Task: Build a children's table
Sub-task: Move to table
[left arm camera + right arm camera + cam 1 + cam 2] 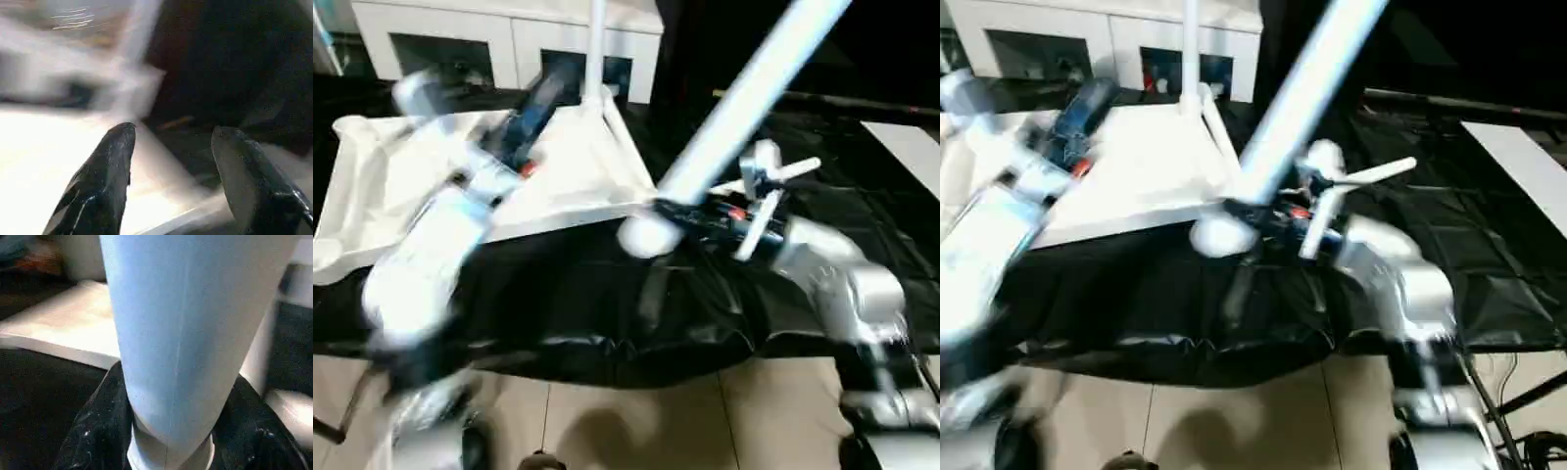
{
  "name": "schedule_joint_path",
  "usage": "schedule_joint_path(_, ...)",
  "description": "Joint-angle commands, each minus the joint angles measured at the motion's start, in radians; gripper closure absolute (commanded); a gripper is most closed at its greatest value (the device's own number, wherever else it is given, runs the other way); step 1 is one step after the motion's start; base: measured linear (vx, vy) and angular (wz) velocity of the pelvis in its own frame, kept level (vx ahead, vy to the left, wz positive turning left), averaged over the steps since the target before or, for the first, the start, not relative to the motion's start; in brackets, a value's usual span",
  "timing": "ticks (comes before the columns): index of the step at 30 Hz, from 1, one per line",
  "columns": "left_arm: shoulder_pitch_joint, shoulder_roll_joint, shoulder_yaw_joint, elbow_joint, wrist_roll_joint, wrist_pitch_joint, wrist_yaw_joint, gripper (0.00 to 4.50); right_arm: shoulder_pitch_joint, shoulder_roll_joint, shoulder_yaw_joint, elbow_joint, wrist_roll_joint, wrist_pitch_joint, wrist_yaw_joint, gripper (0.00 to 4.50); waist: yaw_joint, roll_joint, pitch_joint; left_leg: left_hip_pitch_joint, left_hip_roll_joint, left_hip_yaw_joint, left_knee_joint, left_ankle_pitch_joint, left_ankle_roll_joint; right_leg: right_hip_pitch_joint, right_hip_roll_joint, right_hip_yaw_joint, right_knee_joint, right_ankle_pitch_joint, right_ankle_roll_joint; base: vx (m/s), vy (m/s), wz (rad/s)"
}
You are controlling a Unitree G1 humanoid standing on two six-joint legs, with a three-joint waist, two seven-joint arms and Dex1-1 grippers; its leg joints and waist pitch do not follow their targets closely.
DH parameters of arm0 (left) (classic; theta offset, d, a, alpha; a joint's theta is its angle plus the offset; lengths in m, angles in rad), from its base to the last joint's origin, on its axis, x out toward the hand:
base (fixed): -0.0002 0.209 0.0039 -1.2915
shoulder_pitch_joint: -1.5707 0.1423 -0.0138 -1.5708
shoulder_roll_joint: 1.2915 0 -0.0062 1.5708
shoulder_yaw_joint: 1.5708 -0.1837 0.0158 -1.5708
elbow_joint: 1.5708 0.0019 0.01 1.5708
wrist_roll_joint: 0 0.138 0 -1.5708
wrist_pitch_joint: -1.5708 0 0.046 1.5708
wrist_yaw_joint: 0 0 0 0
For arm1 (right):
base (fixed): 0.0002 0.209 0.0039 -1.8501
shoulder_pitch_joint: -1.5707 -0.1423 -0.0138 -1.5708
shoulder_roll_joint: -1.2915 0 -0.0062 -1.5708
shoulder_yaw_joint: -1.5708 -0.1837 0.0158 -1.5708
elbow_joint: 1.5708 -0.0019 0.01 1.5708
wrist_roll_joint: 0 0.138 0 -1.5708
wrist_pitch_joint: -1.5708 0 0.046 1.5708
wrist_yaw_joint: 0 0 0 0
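The white tabletop (563, 181) lies underside up on a black cloth, left of centre. One white leg (597, 49) stands upright in its far right corner socket. My right gripper (171, 431) is shut on a second leg (744, 98), which slants up to the right. That leg's thick end (641, 235) hangs just off the tabletop's near right corner. My left arm reaches over the tabletop. Its gripper (176, 131) is open with nothing between the fingers and points toward the upright leg (134, 58).
A white cabinet (509, 39) with glass doors stands behind the tabletop. The black cloth (607, 313) covers the work surface down to a tiled floor (636, 421). A white board (911, 147) lies at the far right.
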Motion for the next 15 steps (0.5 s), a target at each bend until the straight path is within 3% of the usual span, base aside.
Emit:
schedule_joint_path(1, 0.028, 0.031, -0.058, -0.062, 0.129, -0.036, 0.056, 1.62, 0.004, 0.013, 0.013, -0.087, -0.038, 0.042, -0.071, 2.64, -0.007, 0.023, -0.077, 0.031, 0.047, -0.022, -0.078, -0.196, -0.073, 0.042, -0.081, 0.053, -0.075, -0.155, -0.071, 0.000, 0.000, 0.00)
schedule_joint_path(2, 0.068, 0.051, -0.069, -0.075, 0.171, -0.043, 0.090, 1.62, 0.021, 0.014, 0.033, -0.115, -0.067, 0.056, -0.102, 2.64, -0.005, 0.018, -0.074, 0.029, 0.049, -0.023, -0.080, -0.177, -0.065, 0.040, -0.080, 0.053, -0.072, -0.137, -0.082, 0.000, 0.000, 0.00)
schedule_joint_path(3, 0.138, 0.064, -0.075, -0.097, 0.228, -0.056, 0.143, 1.62, 0.048, 0.006, 0.088, -0.154, -0.141, 0.024, -0.135, 2.64, -0.006, 0.016, -0.072, 0.027, 0.052, -0.025, -0.082, -0.183, -0.065, 0.037, -0.079, 0.052, -0.071, -0.134, -0.085, 0.000, 0.000, 0.00)
schedule_joint_path(4, 0.163, 0.057, -0.066, -0.104, 0.233, -0.049, 0.173, 1.62, 0.056, 0.002, 0.119, -0.163, -0.185, -0.008, -0.158, 2.64, -0.010, 0.016, -0.069, 0.028, 0.050, -0.022, -0.083, -0.201, -0.068, 0.035, -0.080, 0.052, -0.072, -0.145, -0.090, 0.000, 0.000, 0.00)
schedule_joint_path(5, 0.172, 0.053, -0.061, -0.108, 0.233, -0.044, 0.184, 1.62, 0.058, 0.001, 0.130, -0.166, -0.201, -0.019, -0.166, 2.64, -0.010, 0.019, -0.069, 0.030, 0.050, -0.022, -0.082, -0.215, -0.071, 0.032, -0.082, 0.053, -0.073, -0.157, -0.094, 0.000, 0.000, 0.00)
schedule_joint_path(6, 0.204, 0.052, -0.064, -0.130, 0.258, -0.052, 0.204, 1.62, 0.067, 0.013, 0.147, -0.173, -0.232, -0.032, -0.209, 2.64, -0.015, 0.014, -0.066, 0.030, 0.048, -0.020, -0.083, -0.238, -0.072, 0.029, -0.080, 0.055, -0.079, -0.190, -0.097, 0.000, 0.000, 0.00)
schedule_joint_path(7, 0.220, 0.053, -0.073, -0.144, 0.278, -0.061, 0.211, 1.62, 0.071, 0.022, 0.148, -0.174, -0.241, -0.035, -0.232, 2.64, -0.015, 0.016, -0.064, 0.031, 0.049, -0.021, -0.084, -0.252, -0.072, 0.027, -0.081, 0.055, -0.080, -0.208, -0.097, 0.000, 0.000, 0.00)
schedule_joint_path(8, 0.228, 0.054, -0.087, -0.156, 0.295, -0.054, 0.224, 1.62, 0.075, 0.030, 0.136, -0.170, -0.211, -0.014, -0.224, 2.64, -0.017, 0.010, -0.061, 0.033, 0.048, -0.020, -0.085, -0.275, -0.067, 0.024, -0.082, 0.057, -0.085, -0.252, -0.090, 0.000, 0.000, 0.00)
schedule_joint_path(9, 0.247, 0.030, -0.121, -0.168, 0.363, -0.090, 0.255, 1.62, 0.099, 0.056, 0.095, -0.155, -0.149, 0.005, -0.218, 2.64, -0.016, 0.022, -0.061, 0.038, 0.048, -0.023, -0.085, -0.306, -0.066, 0.019, -0.082, 0.058, -0.087, -0.271, -0.090, 0.000, 0.000, 0.00)
schedule_joint_path(11, 0.253, 0.017, -0.135, -0.164, 0.384, -0.110, 0.261, 1.62, 0.106, 0.071, 0.073, -0.136, -0.139, -0.007, -0.234, 2.64, -0.016, 0.028, -0.057, 0.041, 0.050, -0.026, -0.089, -0.360, -0.068, 0.015, -0.082, 0.059, -0.097, -0.298, -0.078, 0.000, 0.000, 0.00)
schedule_joint_path(12, 0.245, -0.010, -0.180, -0.156, 0.396, -0.122, 0.264, 1.62, 0.101, 0.073, 0.032, -0.117, -0.136, -0.012, -0.263, 2.64, -0.017, 0.029, -0.058, 0.044, 0.049, -0.025, -0.087, -0.375, -0.073, 0.011, -0.080, 0.060, -0.098, -0.301, -0.075, 0.000, 0.000, 0.00)
schedule_joint_path(14, 0.240, -0.019, -0.198, -0.150, 0.388, -0.125, 0.257, 1.62, 0.094, 0.071, 0.025, -0.117, -0.145, -0.015, -0.279, 2.64, -0.022, 0.021, -0.060, 0.039, 0.047, -0.026, -0.087, -0.366, -0.078, 0.017, -0.078, 0.059, -0.095, -0.293, -0.076, 0.000, 0.000, 0.00)
schedule_joint_path(15, 0.225, -0.034, -0.223, -0.134, 0.381, -0.128, 0.257, 1.62, 0.078, 0.070, 0.007, -0.111, -0.146, -0.018, -0.297, 2.64, -0.024, 0.034, -0.060, 0.038, 0.045, -0.026, -0.086, -0.358, -0.082, 0.015, -0.078, 0.060, -0.093, -0.288, -0.075, 0.000, 0.000, 0.00)
